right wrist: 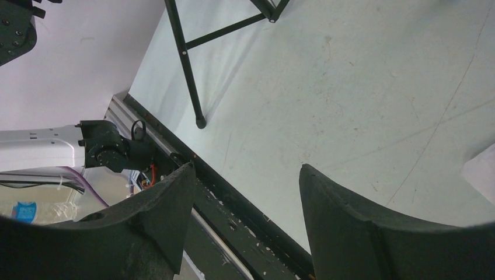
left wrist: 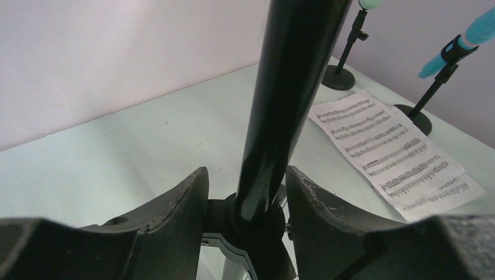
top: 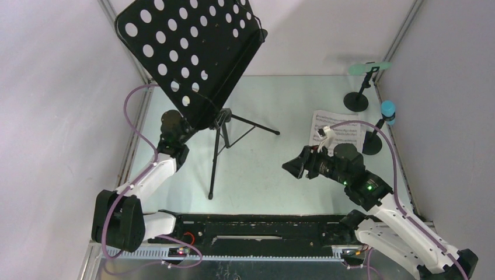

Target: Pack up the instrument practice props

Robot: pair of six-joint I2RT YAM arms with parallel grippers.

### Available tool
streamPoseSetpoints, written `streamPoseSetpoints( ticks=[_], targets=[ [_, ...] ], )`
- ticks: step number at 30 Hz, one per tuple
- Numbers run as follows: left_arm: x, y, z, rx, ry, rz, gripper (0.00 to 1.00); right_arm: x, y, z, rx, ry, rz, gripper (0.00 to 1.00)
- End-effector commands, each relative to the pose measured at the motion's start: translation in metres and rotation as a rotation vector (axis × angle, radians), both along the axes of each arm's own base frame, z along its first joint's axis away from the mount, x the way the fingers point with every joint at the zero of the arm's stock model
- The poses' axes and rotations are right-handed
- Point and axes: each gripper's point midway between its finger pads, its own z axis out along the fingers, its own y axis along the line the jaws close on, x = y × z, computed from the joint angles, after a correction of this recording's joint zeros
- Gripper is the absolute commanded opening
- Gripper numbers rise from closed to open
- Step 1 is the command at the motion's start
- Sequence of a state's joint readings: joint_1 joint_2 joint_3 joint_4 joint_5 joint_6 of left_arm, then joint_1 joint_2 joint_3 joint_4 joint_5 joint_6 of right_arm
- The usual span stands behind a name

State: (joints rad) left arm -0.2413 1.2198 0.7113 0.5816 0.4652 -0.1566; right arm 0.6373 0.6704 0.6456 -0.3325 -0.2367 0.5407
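Note:
The black music rack stands at the back left, its perforated desk point(top: 187, 52) tilted over the tripod legs point(top: 217, 157). My left gripper point(left wrist: 245, 175) sits low on the rack's pole point(left wrist: 280, 105), with a finger on either side, not yet shut on it. A white sheet-music page point(top: 335, 129) lies flat at the right. Behind it the mint-green microphone point(top: 369, 67) rests in its round-based holder point(top: 356, 102). The blue microphone point(top: 389, 112) sits in the second holder point(top: 372, 146). My right gripper point(top: 290, 166) hovers left of the page, open and empty, with only table between its fingers point(right wrist: 344, 227).
A black rail point(top: 251, 227) runs along the near edge between the arm bases. White walls and aluminium frame posts point(top: 403, 35) close in the back and sides. One tripod leg point(right wrist: 187, 64) reaches toward the rail in front of my left gripper.

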Motion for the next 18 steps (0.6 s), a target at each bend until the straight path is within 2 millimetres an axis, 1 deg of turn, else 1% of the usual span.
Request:
streamPoseSetpoints(
  ticks=[1, 3, 6, 9, 10, 12, 15, 18],
  targets=[
    [0.004, 0.001, 0.041, -0.013, -0.105, -0.007, 0.53, 0.004, 0.009, 0.019, 0.049, -0.044, -0.002, 0.73],
    [0.007, 0.0, 0.041, -0.015, -0.102, -0.009, 0.44, 0.003, 0.01, 0.018, 0.045, -0.043, 0.0, 0.73],
    [0.006, -0.003, 0.044, -0.02, -0.097, -0.032, 0.29, 0.002, 0.009, 0.017, 0.036, -0.044, -0.003, 0.73],
    [0.005, -0.008, 0.047, -0.046, -0.074, -0.054, 0.05, 0.001, 0.008, 0.015, 0.028, -0.043, -0.009, 0.73],
    [0.004, -0.011, 0.047, -0.053, -0.066, -0.062, 0.01, 0.001, 0.008, 0.015, 0.027, -0.044, -0.011, 0.73],
    [0.001, -0.015, 0.045, -0.063, -0.05, -0.045, 0.0, 0.0, 0.007, 0.015, 0.023, -0.043, -0.014, 0.73],
    [-0.007, -0.024, 0.039, -0.091, -0.022, -0.021, 0.0, 0.001, 0.006, 0.013, 0.017, -0.04, -0.026, 0.73],
    [-0.008, -0.022, 0.036, -0.175, 0.043, 0.059, 0.0, 0.002, 0.005, 0.012, 0.015, -0.039, -0.034, 0.73]
  ],
)
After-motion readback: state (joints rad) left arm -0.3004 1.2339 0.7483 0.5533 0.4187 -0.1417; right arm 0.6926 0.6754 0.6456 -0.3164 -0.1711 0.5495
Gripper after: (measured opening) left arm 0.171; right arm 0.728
